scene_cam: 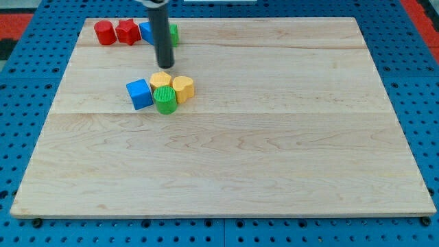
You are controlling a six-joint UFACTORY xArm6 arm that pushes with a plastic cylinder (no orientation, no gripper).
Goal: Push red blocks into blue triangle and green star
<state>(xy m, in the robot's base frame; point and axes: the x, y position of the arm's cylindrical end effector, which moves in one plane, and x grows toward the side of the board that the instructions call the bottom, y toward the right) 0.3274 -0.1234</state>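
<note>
Two red blocks sit at the board's top left: a round red block [105,32] and a red star-like block [127,31] touching it on its right. Right of them a blue block [147,31] and a green block [173,33] are partly hidden behind my rod; their shapes cannot be made out. My tip [165,65] moves low over the board just below that row and just above a lower cluster.
A cluster lies below the tip: a blue cube [139,93], a green cylinder [164,99], a yellow block [161,79] and a yellow heart-like block [183,88]. The wooden board [274,137] lies on a blue pegboard.
</note>
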